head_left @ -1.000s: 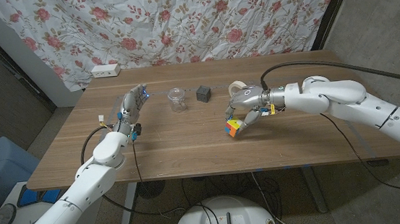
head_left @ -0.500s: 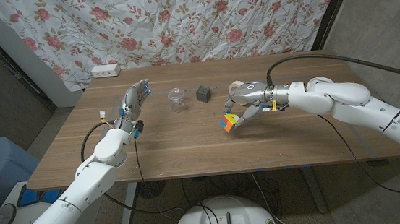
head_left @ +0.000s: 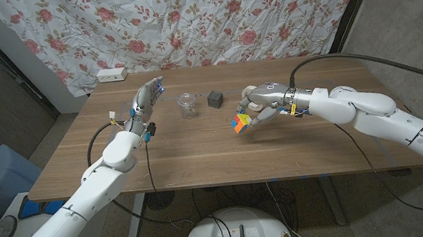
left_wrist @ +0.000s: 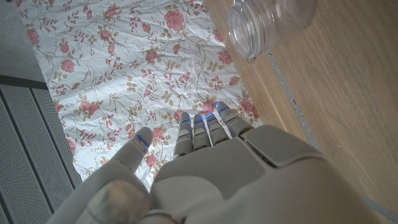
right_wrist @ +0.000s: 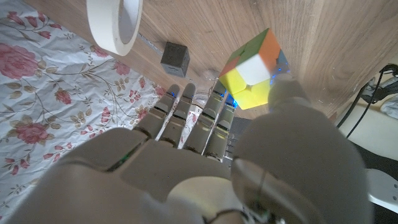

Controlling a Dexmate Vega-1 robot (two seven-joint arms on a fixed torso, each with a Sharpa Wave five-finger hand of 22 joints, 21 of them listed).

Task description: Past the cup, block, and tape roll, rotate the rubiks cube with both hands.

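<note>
The right hand (head_left: 260, 105) pinches the cube (head_left: 239, 123), light, rigid and slick, above the tabletop (head_left: 199, 154) near the tape (right_wrist: 115, 23); the left hand (head_left: 142, 103), fingers spread, should grip opposite faces.

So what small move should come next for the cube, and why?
Probably bring the left robot hand across toward the rubiks cube. The right robot hand holds the cube above the table, while the left one is raised beside the cup, fingers apart and holding nothing, and the task needs both.
</note>
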